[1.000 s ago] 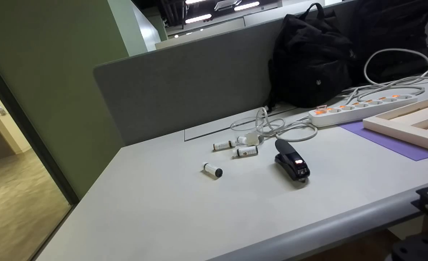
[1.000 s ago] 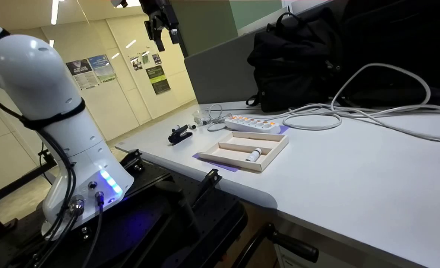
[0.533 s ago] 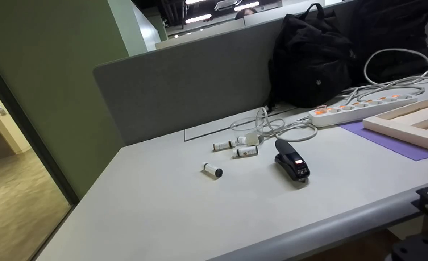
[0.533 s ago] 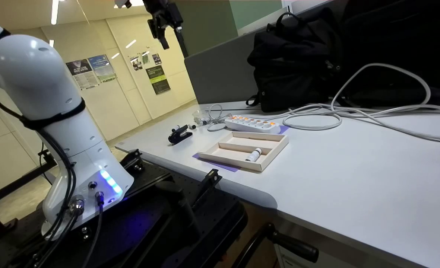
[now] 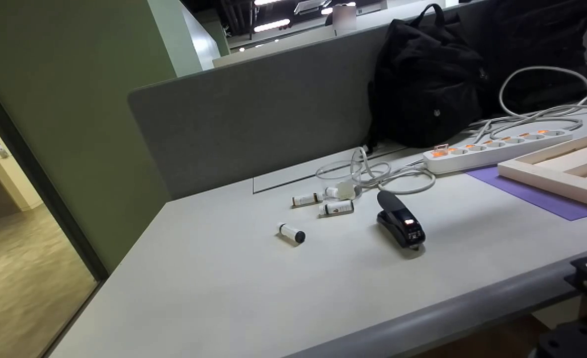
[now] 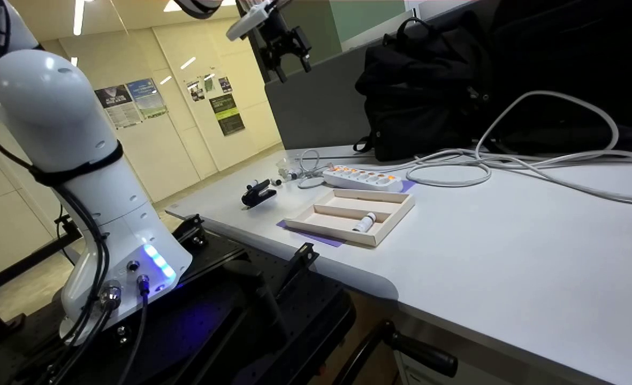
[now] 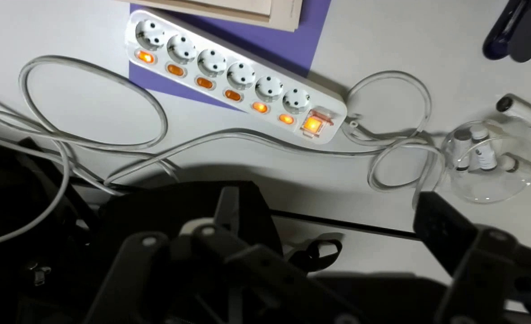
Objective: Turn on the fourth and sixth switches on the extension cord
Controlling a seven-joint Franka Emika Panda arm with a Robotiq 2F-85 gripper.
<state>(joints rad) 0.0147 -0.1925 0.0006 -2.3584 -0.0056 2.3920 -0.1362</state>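
Observation:
The extension cord is a long white power strip, seen in both exterior views (image 5: 472,160) (image 6: 361,182) and at the top of the wrist view (image 7: 249,92). In the wrist view a row of small orange switches runs below its sockets. The leftmost switch (image 7: 146,56) and the two rightmost (image 7: 260,107) (image 7: 286,119) glow brightly; those between look dim. A larger main switch (image 7: 313,125) at the right end glows under a clear flipped-up cover. My gripper (image 6: 295,70) is open and empty, high above the table. Its fingers stand wide apart in the wrist view (image 7: 328,195).
A shallow wooden tray (image 6: 326,233) with a bottle (image 6: 365,222) stands beside the strip on a purple sheet (image 5: 522,191). A black stapler-like object (image 5: 401,223), small bottles (image 5: 336,208) and a clear cup (image 7: 485,198) lie nearby. White cable loops (image 6: 449,183) and a black backpack (image 6: 417,96) are behind.
In an exterior view my gripper has moved right and lower, towards the strip's side of the scene, staying open. A person's head appears behind the partition. The table objects have not moved.

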